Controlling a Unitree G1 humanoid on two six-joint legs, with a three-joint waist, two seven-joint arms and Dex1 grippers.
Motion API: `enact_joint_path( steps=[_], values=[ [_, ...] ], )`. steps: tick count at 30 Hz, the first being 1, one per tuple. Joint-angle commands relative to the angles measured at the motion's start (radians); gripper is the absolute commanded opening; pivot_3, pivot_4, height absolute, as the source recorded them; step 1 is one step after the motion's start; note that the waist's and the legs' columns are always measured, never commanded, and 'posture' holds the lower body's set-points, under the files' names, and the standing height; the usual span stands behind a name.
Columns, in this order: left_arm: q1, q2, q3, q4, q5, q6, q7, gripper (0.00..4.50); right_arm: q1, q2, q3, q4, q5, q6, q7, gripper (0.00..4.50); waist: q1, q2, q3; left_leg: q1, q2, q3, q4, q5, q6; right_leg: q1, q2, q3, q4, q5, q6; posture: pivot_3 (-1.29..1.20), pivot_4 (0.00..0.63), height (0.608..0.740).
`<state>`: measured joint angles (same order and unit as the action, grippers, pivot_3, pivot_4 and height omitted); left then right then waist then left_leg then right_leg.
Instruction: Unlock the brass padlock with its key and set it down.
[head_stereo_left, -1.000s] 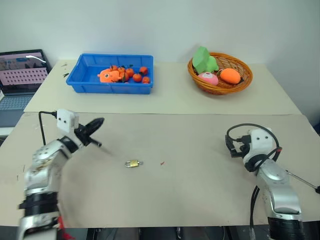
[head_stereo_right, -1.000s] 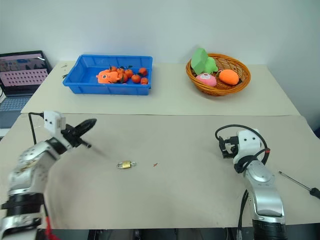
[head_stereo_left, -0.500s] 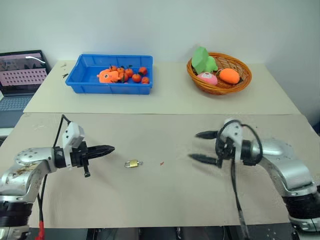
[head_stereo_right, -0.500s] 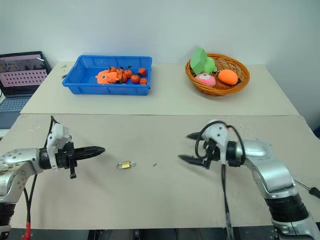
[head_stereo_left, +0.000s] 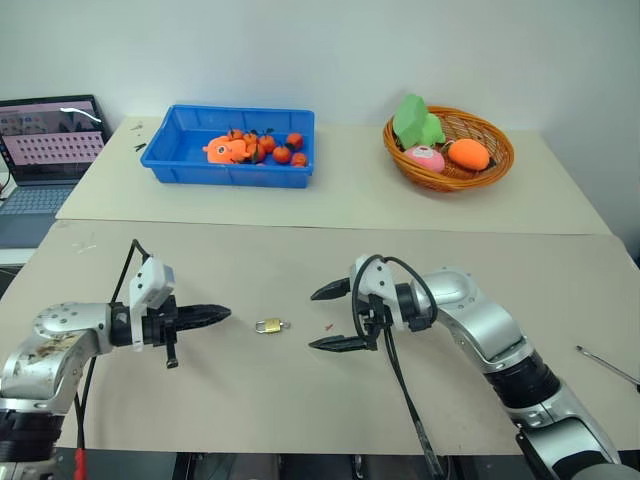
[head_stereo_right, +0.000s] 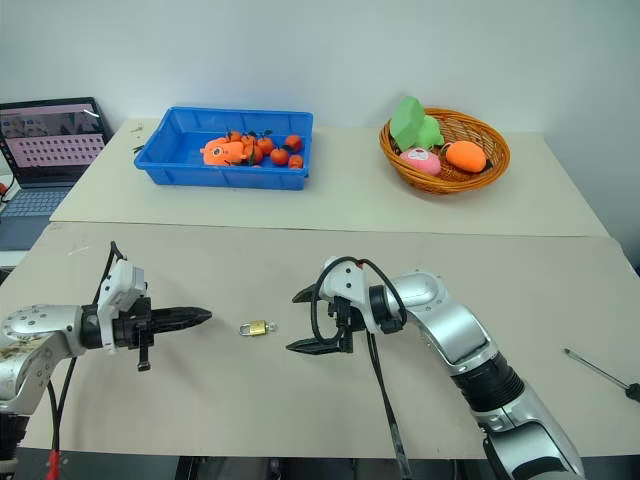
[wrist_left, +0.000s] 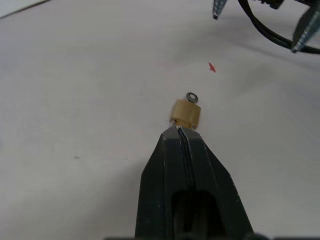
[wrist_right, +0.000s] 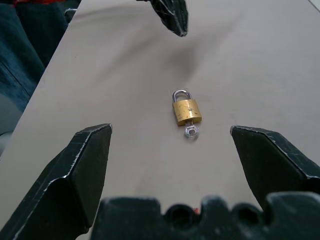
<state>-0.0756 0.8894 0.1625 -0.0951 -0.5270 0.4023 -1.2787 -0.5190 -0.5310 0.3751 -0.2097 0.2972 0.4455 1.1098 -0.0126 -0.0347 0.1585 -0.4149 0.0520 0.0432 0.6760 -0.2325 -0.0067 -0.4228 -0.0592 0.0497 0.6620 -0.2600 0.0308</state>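
The brass padlock (head_stereo_left: 268, 325) lies flat on the tan table, its silver shackle toward my left gripper and the key (wrist_right: 191, 131) stuck in its base toward my right one. My left gripper (head_stereo_left: 225, 313) is shut and empty; it points at the padlock from a short gap away, on the shackle side. On the opposite side, my right gripper (head_stereo_left: 318, 320) stands wide open facing the lock, with nothing between its fingers. In the right wrist view the padlock (wrist_right: 187, 111) lies beyond the open fingertips, with the left gripper's tip (wrist_right: 172, 17) beyond it.
A tiny red speck (head_stereo_left: 326, 325) lies between the padlock and my right gripper. At the back stand a blue tray (head_stereo_left: 228, 180) of small orange fruits, a wicker basket (head_stereo_left: 450, 172) of toys and a laptop (head_stereo_left: 45, 150). A screwdriver (head_stereo_left: 605, 365) lies far right.
My right arm has swung in from the right side to the middle and turned its open gripper toward the padlock. The left gripper lowered and levelled to point at the lock. The padlock stayed put.
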Motion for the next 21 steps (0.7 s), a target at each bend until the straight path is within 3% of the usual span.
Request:
enact_joint_path(
  steps=[1, 10, 13, 15, 17, 18, 19, 21],
  values=[
    [-0.005, 0.035, 0.003, -0.033, -0.003, -0.038, -0.061, 0.0, 0.039, -0.04, -0.05, -0.02, 0.001, -0.03, 0.005, 4.46, 0.005, 0.0, 0.0, 0.0, 0.0, 0.0, 0.0, 0.0, 0.0, 0.0, 0.0, -0.001, 0.0, 0.0, 0.0, 0.0, 0.15, 0.74],
    [-0.112, 0.038, -0.055, 0.003, 0.021, -0.039, -0.118, 0.0, 0.148, -0.089, -0.15, -0.024, -0.028, -0.043, -0.1, 4.46, 0.004, 0.0, 0.0, 0.0, 0.0, -0.001, 0.0, 0.0, 0.0, 0.001, 0.001, -0.002, 0.0, 0.0, 0.0, 0.0, 0.15, 0.74],
    [-0.15, 0.036, -0.091, 0.026, 0.039, -0.002, -0.107, 0.63, 0.18, -0.084, -0.164, -0.041, -0.034, -0.035, -0.136, 4.5, -0.002, 0.0, 0.0, 0.0, 0.0, -0.001, 0.0, 0.0, 0.0, 0.001, 0.001, -0.001, 0.001, 0.0, 0.0, 0.0, 0.15, 0.74],
    [-0.179, 0.031, -0.115, 0.043, 0.05, 0.021, -0.093, 1.35, 0.196, -0.078, -0.175, -0.05, -0.034, -0.026, -0.161, 4.5, -0.001, 0.0, 0.0, 0.001, 0.0, -0.001, 0.0, 0.0, 0.0, 0.001, 0.001, -0.001, 0.0, 0.0, 0.0, 0.0, 0.15, 0.74],
    [-0.197, 0.024, -0.126, 0.056, 0.054, 0.022, -0.09, 1.35, 0.208, -0.077, -0.181, -0.054, -0.036, -0.024, -0.18, 4.5, -0.002, 0.0, 0.0, 0.0, 0.0, -0.001, 0.001, 0.0, 0.0, 0.001, 0.001, -0.001, 0.001, 0.0, 0.0, 0.0, 0.15, 0.74],
    [-0.206, 0.017, -0.13, 0.061, 0.055, 0.022, -0.088, 1.88, 0.214, -0.076, -0.184, -0.054, -0.037, -0.023, -0.19, 4.5, -0.002, 0.0, 0.0, 0.0, 0.0, -0.001, 0.001, 0.0, 0.0, 0.001, 0.001, -0.001, 0.001, 0.0, 0.0, 0.0, 0.15, 0.74],
    [-0.212, 0.013, -0.133, 0.065, 0.055, 0.022, -0.086, 1.87, 0.218, -0.074, -0.186, -0.055, -0.037, -0.021, -0.197, 4.5, -0.002, 0.0, 0.0, 0.0, 0.0, -0.001, 0.001, 0.0, 0.0, 0.001, 0.001, -0.001, 0.001, 0.0, 0.0, 0.0, 0.15, 0.74],
    [-0.218, 0.012, -0.139, 0.07, 0.053, 0.021, -0.092, 2.4, 0.223, -0.075, -0.188, -0.058, -0.039, -0.019, -0.209, 4.5, -0.002, 0.0, 0.0, 0.0, 0.0, -0.001, 0.001, 0.0, 0.0, 0.001, 0.001, -0.001, 0.001, 0.0, 0.0, 0.0, 0.15, 0.74]
  ],
)
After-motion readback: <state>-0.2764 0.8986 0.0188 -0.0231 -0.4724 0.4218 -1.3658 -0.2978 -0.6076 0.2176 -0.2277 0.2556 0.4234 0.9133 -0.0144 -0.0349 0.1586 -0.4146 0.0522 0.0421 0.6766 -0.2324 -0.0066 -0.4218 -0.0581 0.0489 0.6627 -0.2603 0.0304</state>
